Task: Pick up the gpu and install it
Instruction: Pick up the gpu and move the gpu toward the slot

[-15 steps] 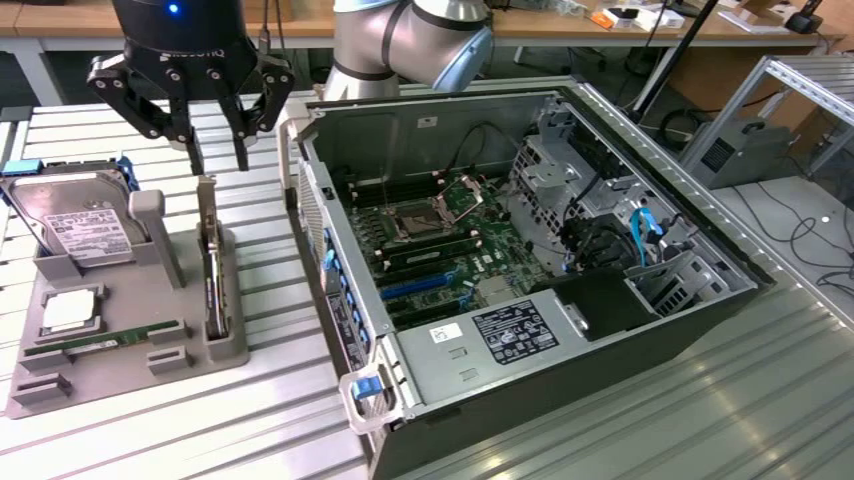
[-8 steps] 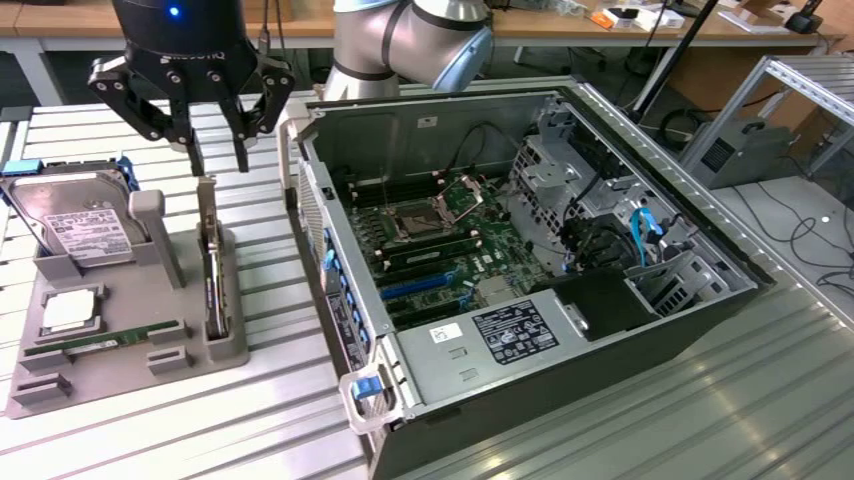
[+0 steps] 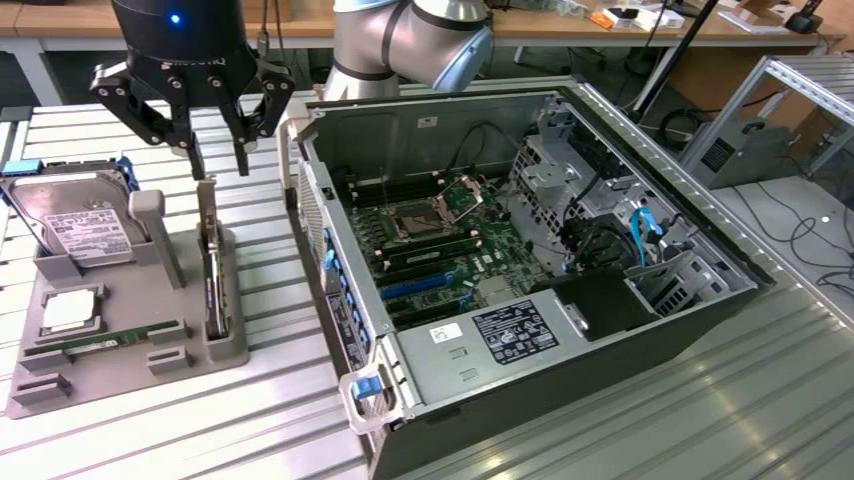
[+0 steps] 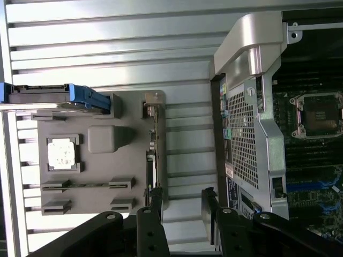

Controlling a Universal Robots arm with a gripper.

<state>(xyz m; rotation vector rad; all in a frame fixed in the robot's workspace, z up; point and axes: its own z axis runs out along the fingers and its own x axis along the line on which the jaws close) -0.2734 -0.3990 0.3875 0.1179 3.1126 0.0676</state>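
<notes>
1. Right now we are at the pick-up step. The gripper (image 3: 222, 160) hangs above the gray tray (image 3: 120, 377) with its jaws partly open and nothing between them.
2. The gpu (image 3: 210, 262) stands on edge in a slot on the side of the tray nearest the computer case (image 3: 427, 125), untouched.
3. We judge that the grasp calls for centring. In the wrist view the card's thin top edge lines up with one finger (image 4: 156, 206) rather than with the gap, so the jaws must straddle the board squarely.
4. Close beside the card are a gray upright post (image 3: 158, 235) and the leaning hard drive (image 3: 80, 235). A processor chip (image 3: 67, 310) and a memory stick (image 3: 114, 342) lie lower on the tray.
5. The case's near wall stands between the card and the motherboard (image 3: 454, 230), and we reckon cables inside crowd the approach.
</notes>
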